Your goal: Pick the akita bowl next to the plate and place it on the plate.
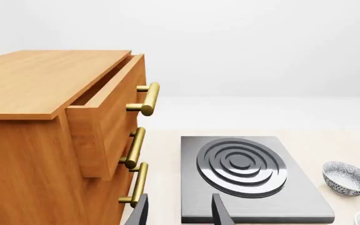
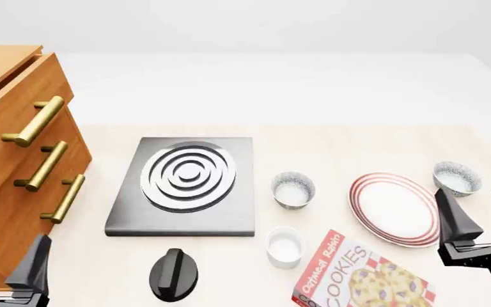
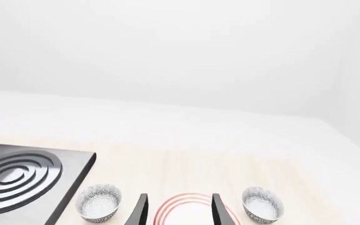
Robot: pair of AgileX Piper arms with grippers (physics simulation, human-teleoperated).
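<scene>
The plate [image 2: 395,208], white with red rings, lies on the table's right side. An akita bowl [image 2: 456,178], speckled grey outside and white inside, sits just off the plate's far right rim. A look-alike bowl [image 2: 293,189] stands farther off, between the plate and the stove. My right gripper [image 2: 482,208] hovers open and holds nothing at the plate's right edge, just in front of the nearer bowl. In the right wrist view, the plate [image 3: 189,211] shows between the gripper's [image 3: 178,211] fingers, with the bowl [image 3: 262,204] to one side. My left gripper [image 2: 7,256] is open and holds nothing by the drawers.
A grey stove plate [image 2: 186,185] lies at centre left, with a black knob [image 2: 173,275] in front of it. A wooden drawer cabinet [image 2: 15,160] stands at the left, its top drawer [image 1: 105,117] partly open. A white cup [image 2: 285,246] and a cookie box [image 2: 360,278] sit near the front.
</scene>
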